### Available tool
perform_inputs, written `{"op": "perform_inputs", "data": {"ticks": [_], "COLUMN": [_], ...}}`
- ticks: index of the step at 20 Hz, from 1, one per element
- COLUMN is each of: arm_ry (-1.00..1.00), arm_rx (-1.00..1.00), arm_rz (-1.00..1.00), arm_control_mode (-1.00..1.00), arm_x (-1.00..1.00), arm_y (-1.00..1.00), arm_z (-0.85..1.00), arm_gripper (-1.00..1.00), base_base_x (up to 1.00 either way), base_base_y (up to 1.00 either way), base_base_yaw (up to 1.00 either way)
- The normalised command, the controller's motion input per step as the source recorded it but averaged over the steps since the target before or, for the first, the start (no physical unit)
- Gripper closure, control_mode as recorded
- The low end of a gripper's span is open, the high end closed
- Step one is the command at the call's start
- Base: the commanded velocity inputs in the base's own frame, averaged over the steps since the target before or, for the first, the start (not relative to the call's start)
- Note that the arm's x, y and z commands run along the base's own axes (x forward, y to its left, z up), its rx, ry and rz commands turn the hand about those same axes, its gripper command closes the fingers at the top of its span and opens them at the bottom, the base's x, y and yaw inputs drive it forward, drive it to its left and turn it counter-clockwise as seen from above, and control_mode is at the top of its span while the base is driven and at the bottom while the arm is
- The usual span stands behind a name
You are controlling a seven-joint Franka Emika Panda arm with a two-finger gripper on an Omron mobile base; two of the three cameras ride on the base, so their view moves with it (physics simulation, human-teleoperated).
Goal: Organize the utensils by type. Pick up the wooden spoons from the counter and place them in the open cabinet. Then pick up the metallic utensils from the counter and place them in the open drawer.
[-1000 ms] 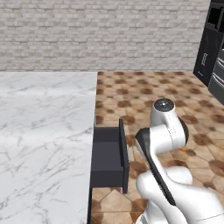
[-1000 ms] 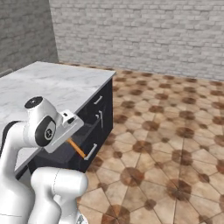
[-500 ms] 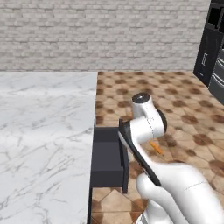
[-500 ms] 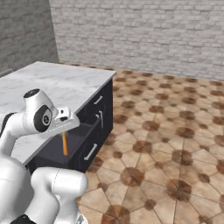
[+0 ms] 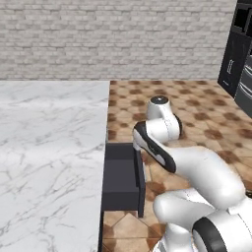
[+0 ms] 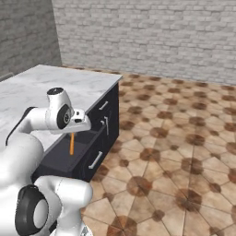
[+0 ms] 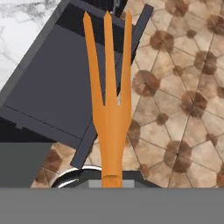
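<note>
1. The orange fork (image 7: 108, 100) is clamped by its handle between the fingers of the gripper (image 6: 73, 131), which are pressed together on it.
2. In the hand view, the three prongs are seen pointing away from the hand, mostly over the dark interior of the open drawer (image 7: 57, 83), with the right prong crossing its front rail.
3. In the right base view, the orange fork (image 6: 72, 144) is seen hanging roughly upright below the hand, with its lower end over the dark interior of the open drawer (image 6: 64, 156).
4. Whether the fork tip touches the drawer bottom cannot be told.
5. In the left base view, the open drawer (image 5: 120, 179) is shown pulled out from under the edge of the counter (image 5: 49, 157), with the arm bent above its right side.
6. The counter (image 6: 41, 87) is a white marble worktop with grey veins above dark cabinet fronts.
7. Closed drawer fronts with pale handles (image 6: 104, 106) are located just beyond the open drawer in the right base view.
8. A grey brick wall (image 5: 113, 39) is situated behind the counter and floor.
9. Dark appliances (image 5: 238, 59) are placed at the far right of the left base view.
</note>
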Motion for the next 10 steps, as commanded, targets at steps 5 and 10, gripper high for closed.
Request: {"op": "perform_inputs", "data": {"ticks": [5,10], "arm_ry": [0.00,0.03], "arm_rx": [0.10,0.15], "arm_rz": [-0.24,-0.26], "arm_control_mode": [-1.00,-1.00], "arm_x": [0.56,0.57], "arm_y": [0.17,0.16], "arm_z": [-0.39,-0.42], "arm_gripper": [1.00,1.00], "base_base_x": [0.00,0.00], "base_base_y": [0.00,0.00], "base_base_yaw": [0.00,0.00]}}
